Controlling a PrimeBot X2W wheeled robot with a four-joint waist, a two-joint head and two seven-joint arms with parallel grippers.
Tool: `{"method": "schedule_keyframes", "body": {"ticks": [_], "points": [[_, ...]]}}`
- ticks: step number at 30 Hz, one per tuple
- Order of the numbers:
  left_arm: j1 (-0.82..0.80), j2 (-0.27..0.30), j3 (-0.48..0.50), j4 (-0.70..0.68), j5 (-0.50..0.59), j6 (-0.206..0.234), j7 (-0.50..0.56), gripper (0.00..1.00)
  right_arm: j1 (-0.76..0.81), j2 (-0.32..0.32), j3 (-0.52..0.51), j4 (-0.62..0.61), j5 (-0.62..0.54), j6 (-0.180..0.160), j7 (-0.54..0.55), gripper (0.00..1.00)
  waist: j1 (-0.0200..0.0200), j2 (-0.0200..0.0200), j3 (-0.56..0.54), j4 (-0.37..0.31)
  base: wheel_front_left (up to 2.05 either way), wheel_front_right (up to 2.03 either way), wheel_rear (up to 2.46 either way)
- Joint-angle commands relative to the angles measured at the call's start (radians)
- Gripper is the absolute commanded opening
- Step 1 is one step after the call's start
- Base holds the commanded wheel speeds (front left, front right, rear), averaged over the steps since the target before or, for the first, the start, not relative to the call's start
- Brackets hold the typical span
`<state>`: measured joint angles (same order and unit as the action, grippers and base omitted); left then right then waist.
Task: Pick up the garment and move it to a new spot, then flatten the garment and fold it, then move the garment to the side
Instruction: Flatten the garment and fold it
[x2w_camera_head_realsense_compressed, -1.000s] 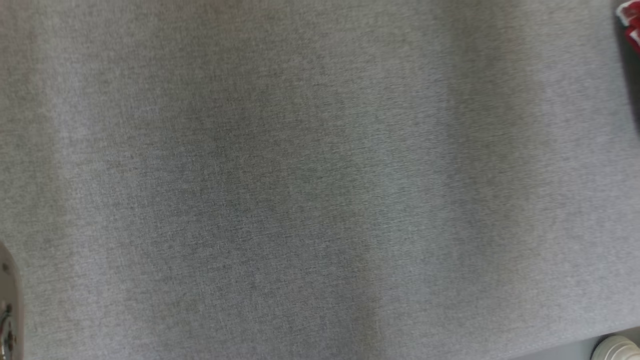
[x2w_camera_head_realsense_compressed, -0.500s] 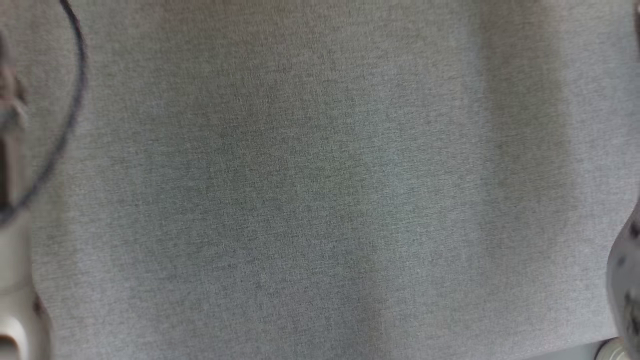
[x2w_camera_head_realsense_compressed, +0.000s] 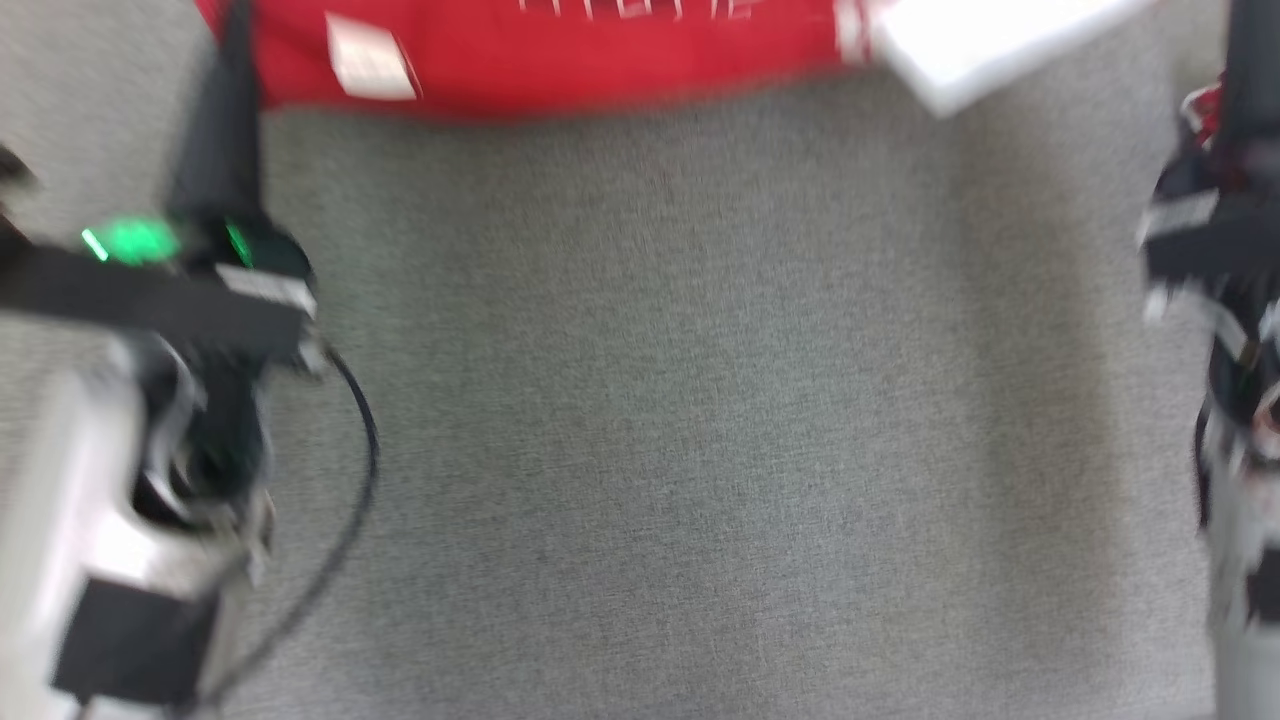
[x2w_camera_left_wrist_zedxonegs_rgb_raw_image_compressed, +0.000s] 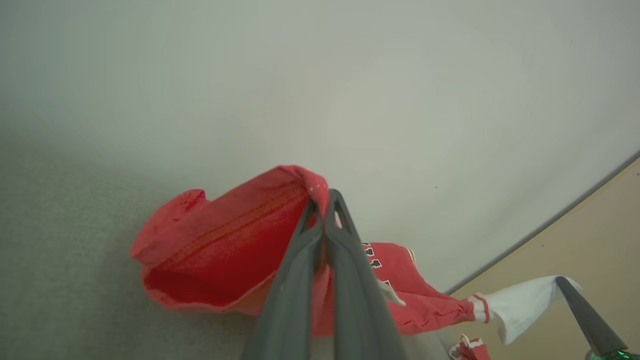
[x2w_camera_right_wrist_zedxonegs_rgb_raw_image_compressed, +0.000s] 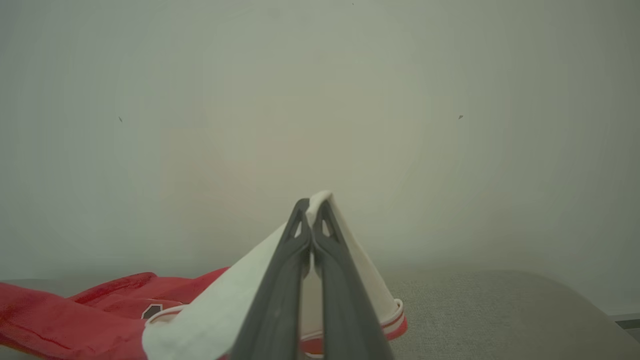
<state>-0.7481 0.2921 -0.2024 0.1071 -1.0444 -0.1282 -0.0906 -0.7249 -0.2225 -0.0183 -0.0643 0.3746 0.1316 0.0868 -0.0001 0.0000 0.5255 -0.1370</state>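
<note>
Your left gripper is pinched together on a red fold of the garment. In the left wrist view the cloth is bunched at the fingertips and sags away to their left. Your right gripper is clamped tight on the garment's white sleeve, which drapes from the tips down both sides of the fingers. Head view, blurred: garment stretched along the top edge of the grey fabric surface between the two grippers, red body toward the left, white sleeve toward the right.
</note>
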Motion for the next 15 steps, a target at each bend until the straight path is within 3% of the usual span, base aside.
{"method": "schedule_keyframes", "body": {"ticks": [1,15], "points": [[0.071,-0.006,-0.015,-0.013,-0.013,-0.002,0.004,0.00,0.070,0.022,-0.008,-0.048,0.001,-0.002,0.043,0.00,0.0001,0.0000,-0.089,0.027,0.00,0.00,0.00],[0.402,-0.083,-0.065,0.064,-0.015,0.003,-0.110,0.00,0.472,0.140,-0.161,-0.094,-0.026,-0.002,0.130,0.00,0.0001,0.0000,-0.274,0.051,0.00,0.00,0.00]]}}
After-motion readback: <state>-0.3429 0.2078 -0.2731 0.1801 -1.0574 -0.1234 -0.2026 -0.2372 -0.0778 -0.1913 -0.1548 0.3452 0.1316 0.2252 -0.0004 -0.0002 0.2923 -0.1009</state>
